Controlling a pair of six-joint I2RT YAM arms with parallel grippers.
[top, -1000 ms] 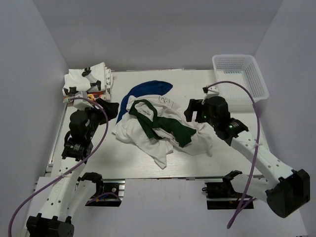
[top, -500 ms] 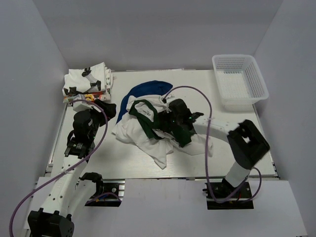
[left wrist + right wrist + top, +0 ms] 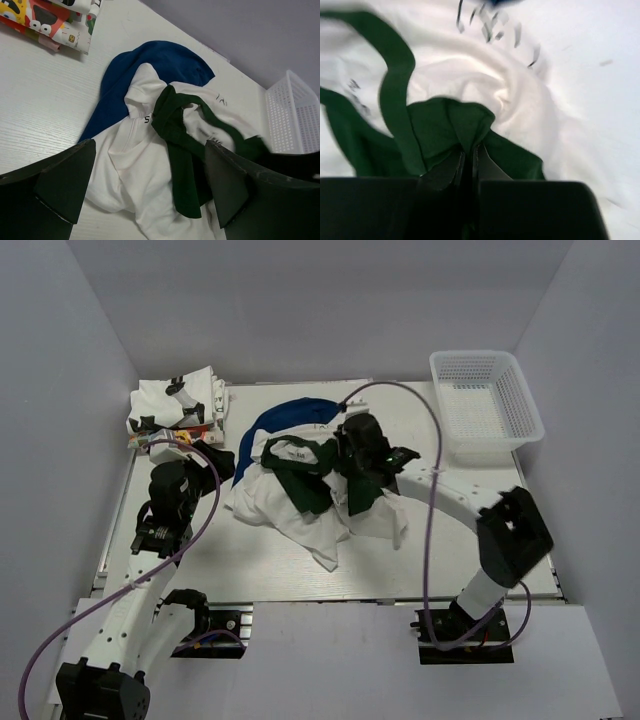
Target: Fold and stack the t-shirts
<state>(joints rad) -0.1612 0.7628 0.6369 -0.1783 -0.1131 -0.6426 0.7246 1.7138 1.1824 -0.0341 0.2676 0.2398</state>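
A crumpled white t-shirt with dark green trim [image 3: 285, 512] lies mid-table, partly over a plain dark blue t-shirt [image 3: 277, 421]. My right gripper [image 3: 350, 458] is above the pile's right side. In the right wrist view it [image 3: 468, 155] is shut on a fold of the dark green cloth [image 3: 445, 125], with white cloth [image 3: 520, 95] beyond. My left gripper [image 3: 213, 460] hovers open at the pile's left edge. In its wrist view it [image 3: 150, 185] has nothing between its fingers, and the white shirt [image 3: 132, 165] and blue shirt [image 3: 150, 62] lie below.
A stack of folded printed t-shirts [image 3: 176, 406] sits at the back left corner, its colourful edge [image 3: 50, 20] showing in the left wrist view. A white mesh basket [image 3: 489, 405] stands at the back right. The right arm's purple cable arcs over the table's right half.
My right arm swung in from the right side onto the pile and shut on the green fold, bunching the shirt toward the back left. The left arm barely moved.
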